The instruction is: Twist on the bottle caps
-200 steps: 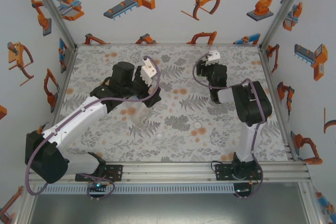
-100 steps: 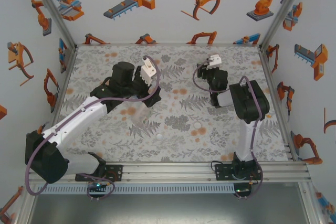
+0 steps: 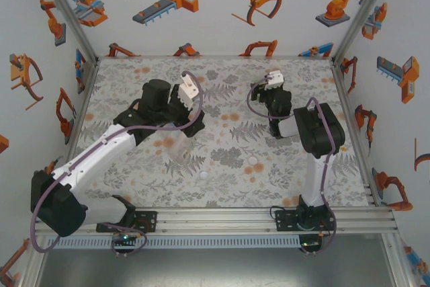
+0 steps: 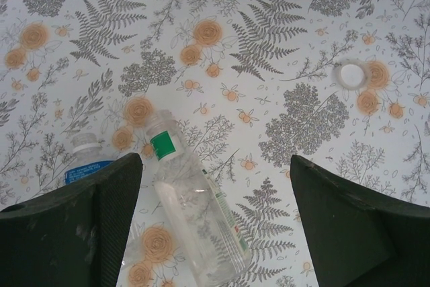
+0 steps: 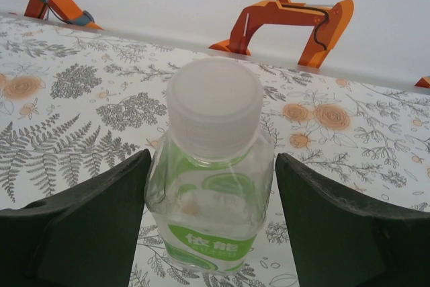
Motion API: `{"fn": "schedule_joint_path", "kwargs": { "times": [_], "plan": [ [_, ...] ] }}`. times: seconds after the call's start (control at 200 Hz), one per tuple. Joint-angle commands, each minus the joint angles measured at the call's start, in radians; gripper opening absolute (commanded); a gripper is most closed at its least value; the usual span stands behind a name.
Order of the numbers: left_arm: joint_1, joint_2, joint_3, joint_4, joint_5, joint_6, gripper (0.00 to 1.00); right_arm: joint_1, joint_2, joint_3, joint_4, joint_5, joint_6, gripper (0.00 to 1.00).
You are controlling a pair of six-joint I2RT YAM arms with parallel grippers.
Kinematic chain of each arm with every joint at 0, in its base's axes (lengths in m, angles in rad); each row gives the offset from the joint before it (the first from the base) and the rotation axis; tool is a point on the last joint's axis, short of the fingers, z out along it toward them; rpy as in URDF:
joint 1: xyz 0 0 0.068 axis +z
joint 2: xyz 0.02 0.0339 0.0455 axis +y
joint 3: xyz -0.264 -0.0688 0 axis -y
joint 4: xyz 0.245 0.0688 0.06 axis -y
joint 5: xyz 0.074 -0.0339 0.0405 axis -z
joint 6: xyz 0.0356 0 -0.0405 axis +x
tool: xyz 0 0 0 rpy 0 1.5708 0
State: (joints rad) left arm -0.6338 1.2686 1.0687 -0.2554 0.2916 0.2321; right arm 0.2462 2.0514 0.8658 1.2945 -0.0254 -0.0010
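**Operator:** What has changed in the last second?

**Describer:** Your right arm. Seen from overhead, its wrist has drawn slightly nearer to you and its elbow has shifted. Your left arm sits where it did. The right gripper [image 5: 211,158] has its jaws on either side of the green-labelled bottle [image 5: 209,213]. The bottle stands upright toward the back right of the bench [image 4: 282,5], with a pale cap [image 5: 213,102] seated on its neck. The jaws lie so close to the bottle's sides that I cannot tell whether they are pressing it or have let go of it.

**Operator:** What does that mean for the job?

**Describer:** You probably have one bottle capped, though I can't judge how tightly. Two bottles appear to be left.

**Operator:** What does the left wrist camera add?

**Describer:** Your left gripper [image 4: 215,160] hangs above the bench with its jaws wide apart, holding nothing. Below it, the slim clear bottle [image 4: 195,220] lies on its side, and its neck looks bare. Just beside it is the blue-labelled bottle [image 4: 84,166], partly hidden behind one finger, with what seems to be a white top. A loose white cap [image 4: 351,75] lies on the bench, well apart from both bottles. The overhead camera gives you the layout instead, with the two arms working well apart from each other.
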Motion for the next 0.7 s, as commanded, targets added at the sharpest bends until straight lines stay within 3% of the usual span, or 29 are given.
{"fn": "schedule_joint_path", "kwargs": {
  "times": [0.0,0.275,0.411,0.591,0.696],
  "plan": [
    [0.008,-0.038,-0.016,-0.013,-0.018,-0.007,0.83,-0.008,-0.057,-0.018,0.006,-0.001,-0.004,0.70],
    [0.025,-0.043,-0.023,-0.007,-0.093,-0.091,0.84,-0.010,-0.157,-0.068,-0.031,-0.004,-0.023,0.74],
    [0.064,-0.021,0.005,-0.063,-0.151,-0.203,0.85,-0.010,-0.235,-0.117,-0.051,-0.016,-0.021,0.74],
    [0.148,-0.010,-0.018,-0.053,-0.024,-0.340,0.85,-0.010,-0.374,-0.204,-0.128,-0.040,-0.023,0.75],
    [0.167,-0.017,-0.035,-0.046,-0.028,-0.398,0.85,-0.011,-0.475,-0.253,-0.201,-0.069,-0.017,0.75]
  ]
}}
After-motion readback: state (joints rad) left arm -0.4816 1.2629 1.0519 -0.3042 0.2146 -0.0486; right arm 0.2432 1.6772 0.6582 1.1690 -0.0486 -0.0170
